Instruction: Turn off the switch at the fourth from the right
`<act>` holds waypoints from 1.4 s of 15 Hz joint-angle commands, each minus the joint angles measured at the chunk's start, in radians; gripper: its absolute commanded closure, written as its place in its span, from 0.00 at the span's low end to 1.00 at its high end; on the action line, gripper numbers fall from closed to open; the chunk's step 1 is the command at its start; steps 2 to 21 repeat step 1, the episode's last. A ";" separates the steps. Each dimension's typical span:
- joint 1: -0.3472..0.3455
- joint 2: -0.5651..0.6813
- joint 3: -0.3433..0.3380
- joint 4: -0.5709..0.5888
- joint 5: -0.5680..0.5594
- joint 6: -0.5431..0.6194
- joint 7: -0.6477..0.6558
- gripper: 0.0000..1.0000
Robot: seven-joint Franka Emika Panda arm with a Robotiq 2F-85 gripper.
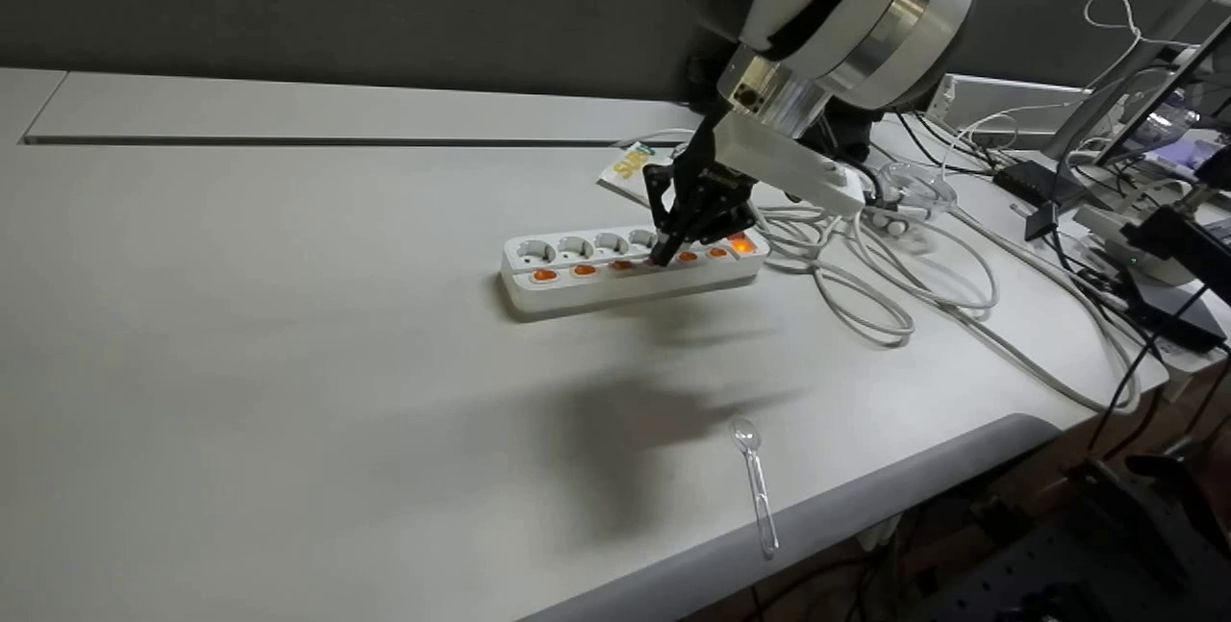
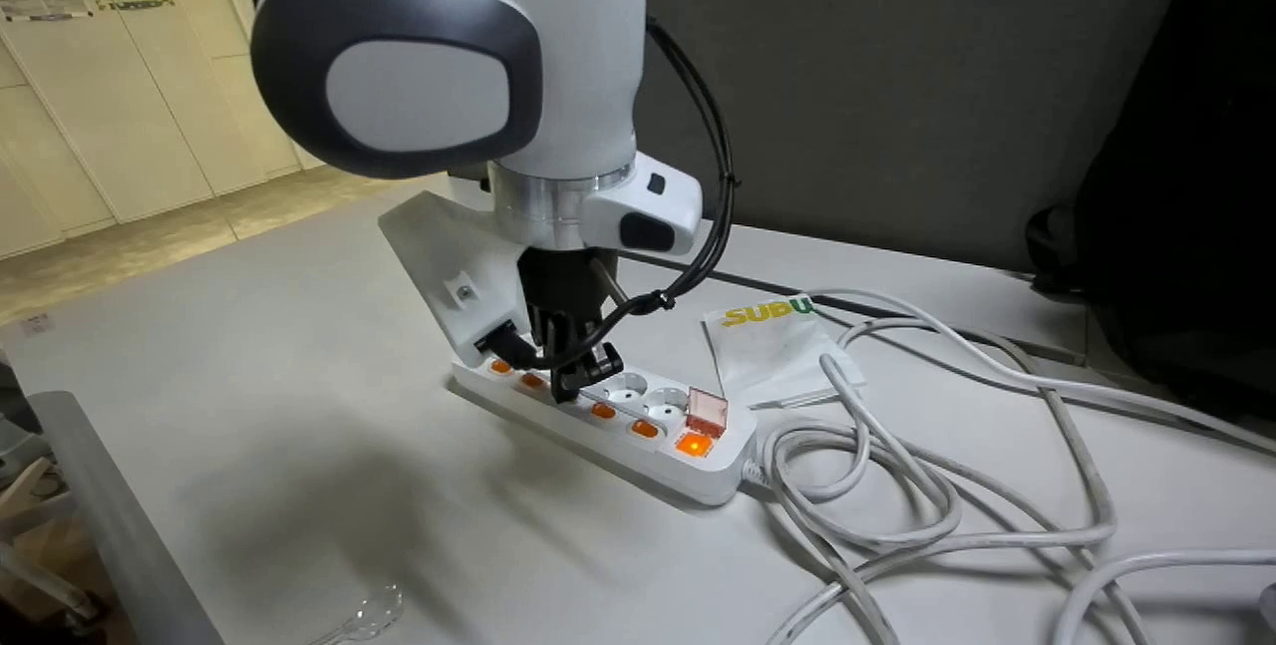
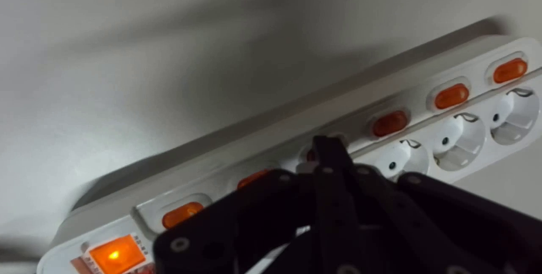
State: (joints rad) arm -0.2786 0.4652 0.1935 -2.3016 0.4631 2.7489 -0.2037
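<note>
A white power strip [image 1: 625,292] with a row of orange switches and round sockets lies on the table. It also shows in an exterior view [image 2: 638,463] and in the wrist view [image 3: 203,183]. The large switch [image 3: 118,253] at its cable end glows orange. My gripper [image 1: 662,257] is shut and empty, pointing down at the middle of the switch row. In the wrist view its joined fingertips [image 3: 329,142] mostly hide one switch [image 3: 311,155]; only a dark red edge shows. I cannot tell if the tips press it. In an exterior view the tips [image 2: 564,394] meet the switch row.
White cables [image 2: 897,525] lie coiled beside the strip's lit end. A white paper packet [image 2: 778,351] lies behind it. A clear plastic spoon [image 1: 755,483] lies near the table's front edge. A grey partition [image 1: 337,16] stands along the back.
</note>
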 commanded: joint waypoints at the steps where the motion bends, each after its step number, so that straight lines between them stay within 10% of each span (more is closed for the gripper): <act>1: -0.079 0.070 0.068 0.035 0.114 -0.063 -0.117 1.00; 21: -0.079 0.070 0.068 0.035 0.114 -0.063 -0.117 1.00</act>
